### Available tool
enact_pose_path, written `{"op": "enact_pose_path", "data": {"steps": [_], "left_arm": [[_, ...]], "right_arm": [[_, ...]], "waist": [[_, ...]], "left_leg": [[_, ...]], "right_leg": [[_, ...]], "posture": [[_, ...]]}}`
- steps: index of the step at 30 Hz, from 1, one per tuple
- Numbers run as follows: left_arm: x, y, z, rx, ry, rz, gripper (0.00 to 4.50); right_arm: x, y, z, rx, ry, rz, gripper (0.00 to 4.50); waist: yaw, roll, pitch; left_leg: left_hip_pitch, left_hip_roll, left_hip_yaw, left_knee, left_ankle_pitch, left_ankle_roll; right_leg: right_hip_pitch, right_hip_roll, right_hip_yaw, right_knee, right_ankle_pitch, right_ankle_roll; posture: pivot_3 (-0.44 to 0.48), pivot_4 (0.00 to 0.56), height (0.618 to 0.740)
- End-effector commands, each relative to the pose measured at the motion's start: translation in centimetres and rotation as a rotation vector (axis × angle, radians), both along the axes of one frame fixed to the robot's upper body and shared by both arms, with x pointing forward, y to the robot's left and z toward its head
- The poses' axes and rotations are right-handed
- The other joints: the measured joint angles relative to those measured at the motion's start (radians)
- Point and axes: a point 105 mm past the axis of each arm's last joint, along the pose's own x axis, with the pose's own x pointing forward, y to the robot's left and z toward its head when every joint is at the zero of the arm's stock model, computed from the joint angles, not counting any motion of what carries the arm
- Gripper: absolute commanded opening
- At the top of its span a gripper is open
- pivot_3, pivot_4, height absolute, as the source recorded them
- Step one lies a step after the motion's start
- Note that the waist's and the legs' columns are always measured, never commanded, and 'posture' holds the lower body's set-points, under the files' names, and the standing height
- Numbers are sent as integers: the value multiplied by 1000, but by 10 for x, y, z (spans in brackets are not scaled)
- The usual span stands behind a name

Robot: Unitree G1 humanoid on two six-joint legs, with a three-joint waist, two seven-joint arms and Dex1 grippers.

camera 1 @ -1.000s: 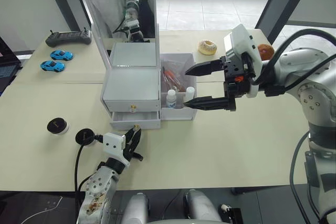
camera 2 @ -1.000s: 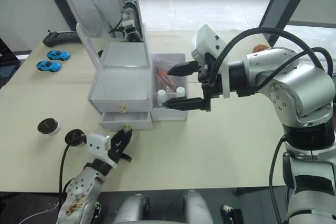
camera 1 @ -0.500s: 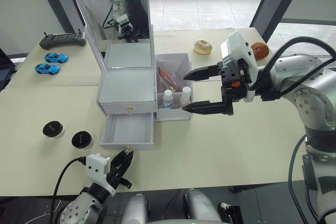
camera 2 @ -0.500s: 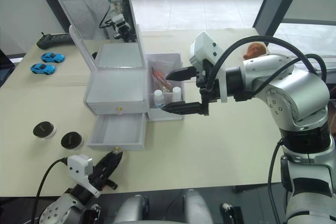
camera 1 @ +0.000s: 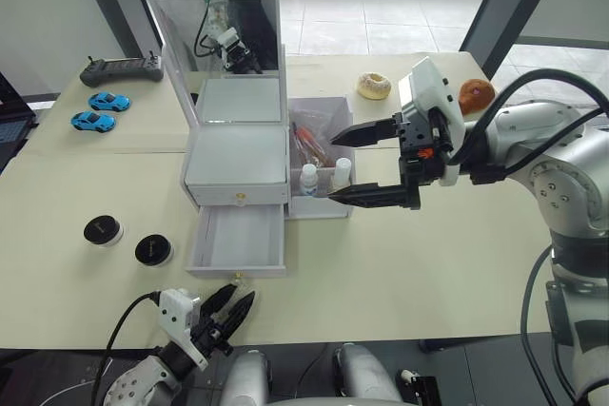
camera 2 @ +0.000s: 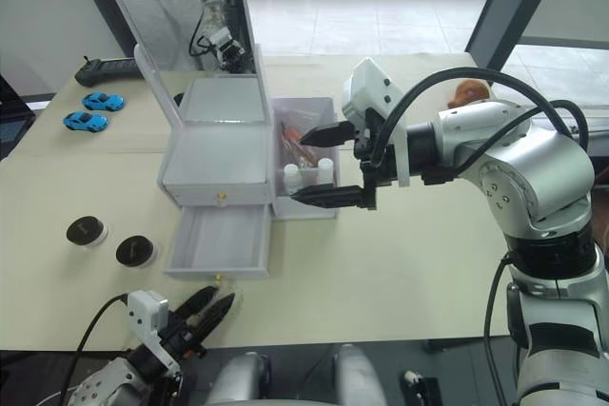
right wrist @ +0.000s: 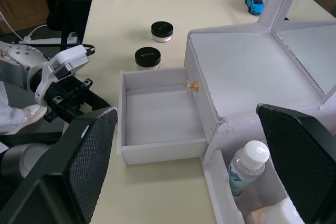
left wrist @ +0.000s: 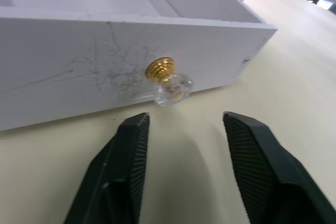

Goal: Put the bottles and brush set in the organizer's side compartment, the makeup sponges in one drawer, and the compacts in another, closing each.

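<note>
The white organizer [camera 1: 238, 154] stands mid-table with its mirror up. Its lower drawer [camera 1: 238, 240] is pulled out and empty; the upper drawer is shut. The side compartment [camera 1: 328, 204] holds two white-capped bottles [camera 1: 309, 178] and the brush set [camera 1: 309, 140]. Two black-topped compacts [camera 1: 102, 229] [camera 1: 152, 250] sit on the table left of the drawer. My left gripper [camera 1: 228, 311] is open at the table's front edge, just short of the drawer's knob [left wrist: 164, 77]. My right gripper [camera 1: 364, 161] hangs open and empty beside the compartment. The makeup sponges are out of view.
At the back of the table lie a doughnut [camera 1: 375, 85], a brown pastry [camera 1: 476, 94], two blue toy cars [camera 1: 109, 100] and a black controller [camera 1: 122, 68]. Bare tabletop stretches right of the organizer under my right arm.
The lower drawer has slid out toward the front edge, drawn by my left gripper. That gripper has let go of the knob and backed off. The right gripper has stayed put.
</note>
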Motion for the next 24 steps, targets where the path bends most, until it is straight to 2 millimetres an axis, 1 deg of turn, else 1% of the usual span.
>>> {"op": "enact_pose_path", "data": {"steps": [1,2,3,4,6,9,12,14,16,19,20,22,24], "left_arm": [[-12,11,19,-17,-45,-48,3678],[-15,17,22,-6,-50,-53,4006],[-16,28,25,29,-73,-39,4353],[-17,39,29,49,-90,-22,4462],[-15,61,38,109,-134,7,4462],[-3,103,59,177,-191,87,4462],[11,142,85,271,-225,113,4462],[21,161,103,303,-237,110,4462],[31,177,121,334,-250,114,4462],[41,192,136,371,-257,112,4462],[43,196,142,385,-260,108,4462],[47,205,149,429,-246,108,4462],[49,213,155,452,-226,98,4462]], "right_arm": [[-3,-2,8,16,-32,13,4500],[-3,-4,7,13,-29,10,4500],[-3,-7,6,8,-25,5,4500],[-2,-10,4,4,-21,-1,4500],[0,-17,2,-2,-19,-21,4500],[4,-36,-6,-15,-18,-68,4500],[9,-62,-18,-31,-15,-138,4500],[13,-82,-28,-56,-10,-192,4500],[17,-101,-35,-47,-10,-253,4500],[22,-124,-44,-44,-21,-323,4500],[24,-134,-48,-69,-25,-361,4500],[20,-151,-56,-120,-27,-380,4500],[17,-166,-60,-124,1,-417,4500]], "waist": [[0,0,0],[1,0,0],[2,0,0],[3,0,0],[6,-1,0],[9,-2,0],[10,-4,0],[10,-5,0],[8,-5,0],[2,-4,1],[0,-4,1],[1,-3,1],[3,-3,2]], "left_leg": [[0,0,0,0,0,0],[0,0,0,0,0,0],[0,1,0,0,0,0],[0,1,0,0,0,0],[0,0,0,0,0,0],[0,0,0,0,0,0],[0,0,0,0,0,0],[0,0,0,0,0,0],[0,0,0,0,0,0],[1,1,1,-1,0,0],[1,1,1,-1,0,0],[2,1,1,-1,0,0],[2,1,1,-2,0,0]], "right_leg": [[0,0,0,0,0,0],[0,0,0,0,-2,-2],[0,0,-1,0,-4,-6],[0,0,-1,0,-4,-6],[0,-1,-1,0,-5,-6],[0,-1,-1,-1,-5,-6],[0,-1,-2,0,-5,-6],[0,-1,-2,0,-5,-6],[0,-1,-3,0,-5,-6],[0,-1,-2,1,-5,-5],[0,-1,-2,1,-5,-5],[0,-1,-2,2,-2,-2],[0,-1,-2,2,-2,-2]], "posture": [[0,150,740],[0,150,740],[0,150,740],[0,150,740],[0,150,740],[0,150,740],[0,150,740],[0,150,740],[0,150,740],[0,150,740],[0,150,740],[0,150,740],[0,150,740]]}}
